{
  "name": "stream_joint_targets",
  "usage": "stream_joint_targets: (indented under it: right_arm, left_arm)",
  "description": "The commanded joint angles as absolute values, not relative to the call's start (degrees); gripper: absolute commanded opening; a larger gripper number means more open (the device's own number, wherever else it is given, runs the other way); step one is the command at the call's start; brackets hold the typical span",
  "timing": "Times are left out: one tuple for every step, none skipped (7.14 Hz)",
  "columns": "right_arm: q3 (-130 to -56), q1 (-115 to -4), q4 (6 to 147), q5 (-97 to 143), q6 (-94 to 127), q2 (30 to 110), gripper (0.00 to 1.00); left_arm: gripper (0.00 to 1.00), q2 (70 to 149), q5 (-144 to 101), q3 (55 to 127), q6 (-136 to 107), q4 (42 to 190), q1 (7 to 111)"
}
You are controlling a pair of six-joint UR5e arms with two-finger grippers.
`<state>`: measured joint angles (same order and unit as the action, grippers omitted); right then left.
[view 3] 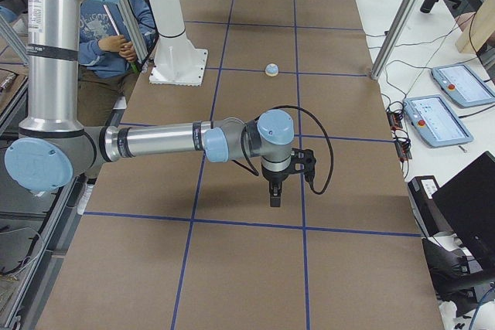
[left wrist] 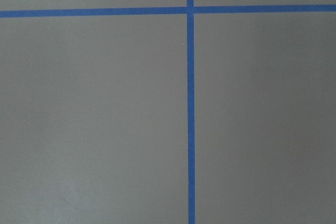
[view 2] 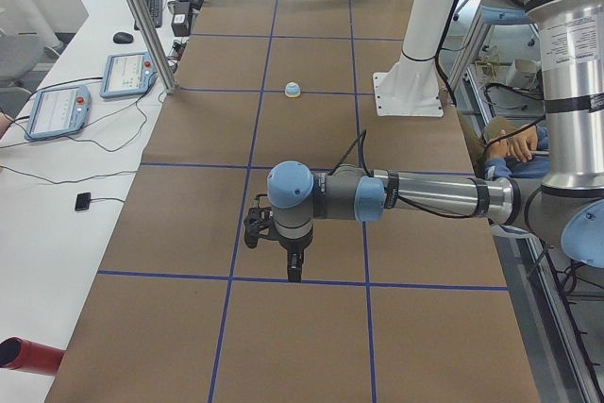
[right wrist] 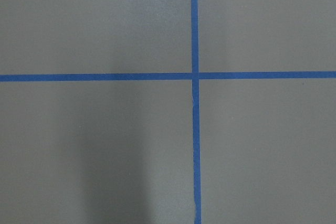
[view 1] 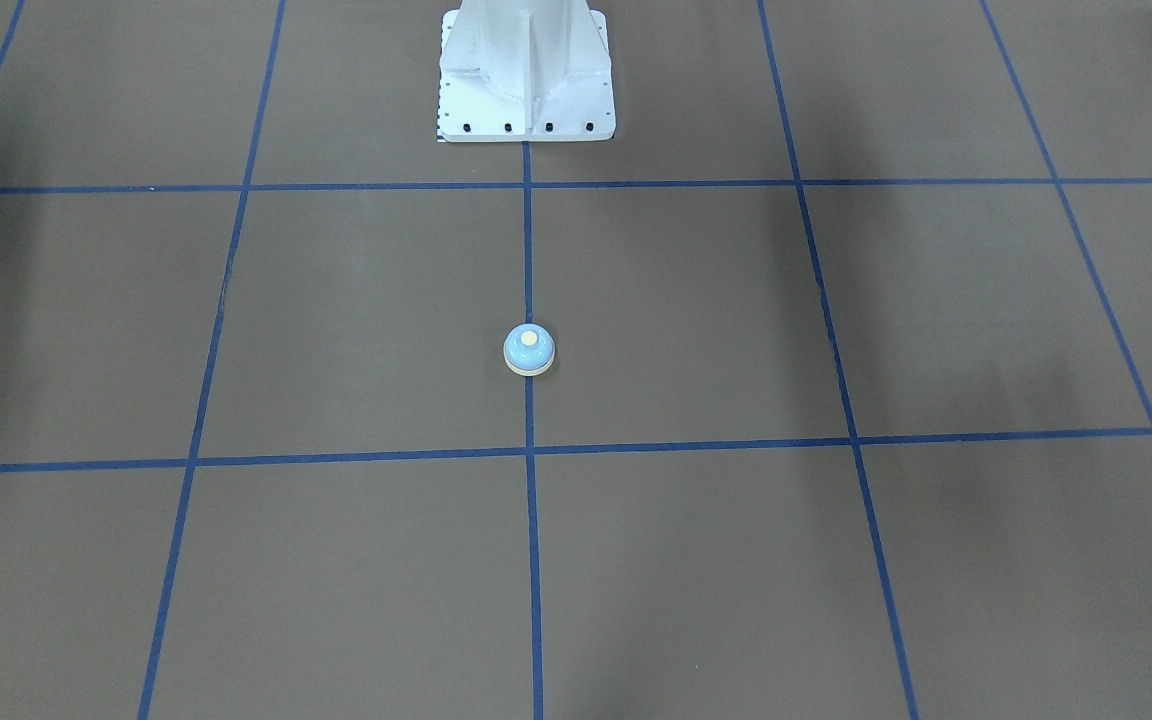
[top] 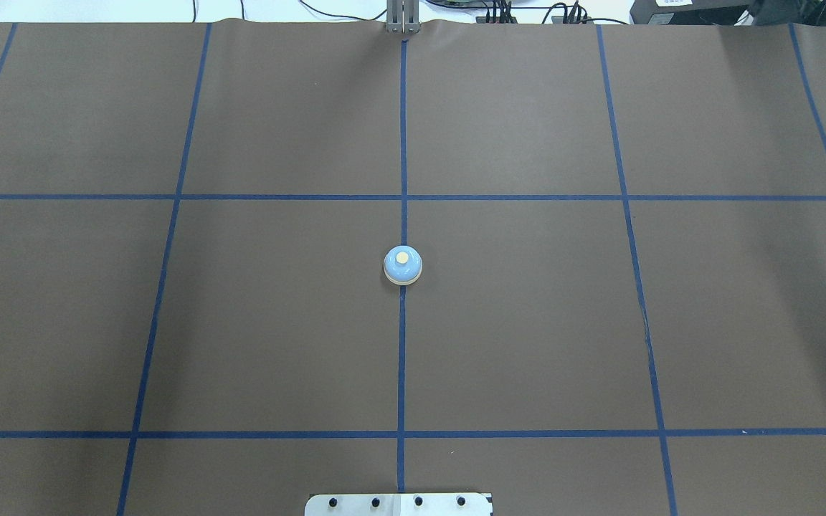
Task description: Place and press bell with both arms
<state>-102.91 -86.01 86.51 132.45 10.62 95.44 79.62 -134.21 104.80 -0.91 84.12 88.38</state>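
On centre tape line | bell (top: 403,266): light-blue dome, cream button, upright

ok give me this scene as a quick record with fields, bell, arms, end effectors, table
bell: upright, button up, on the centre blue tape line, in front of the white pedestal; nothing touches it
left arm: stretched over the table's left end, away from the bell
left end effector: pointing down; open or shut cannot be told
right arm: stretched over the table's right end, away from the bell
right end effector: pointing down; open or shut cannot be told
table: brown, with a taped grid
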Motion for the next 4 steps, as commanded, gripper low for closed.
stream_joint_targets:
  right_arm:
    - [-104.41, -85.87, 87.09, 132.1, 10.72, 95.27, 1.0]
    - [-104.33, -85.09, 87.8, 132.01, 10.64, 95.27, 1.0]
    - [-104.67, -84.9, 88.15, 132.1, 9.94, 95.27, 1.0]
    - [-105.11, -83.77, 88.59, 132.19, 9.76, 95.45, 1.0]
  left_arm:
    - [1.0, 79.98, -134.56, 104.94, -1.32, 82.62, 88.42]
    - [1.0, 79.89, -134.56, 105.55, -1.32, 82.62, 88.42]
    - [1.0, 79.89, -134.65, 105.73, -1.32, 82.62, 88.42]
    - [1.0, 79.81, -134.74, 105.73, -1.32, 82.62, 88.42]
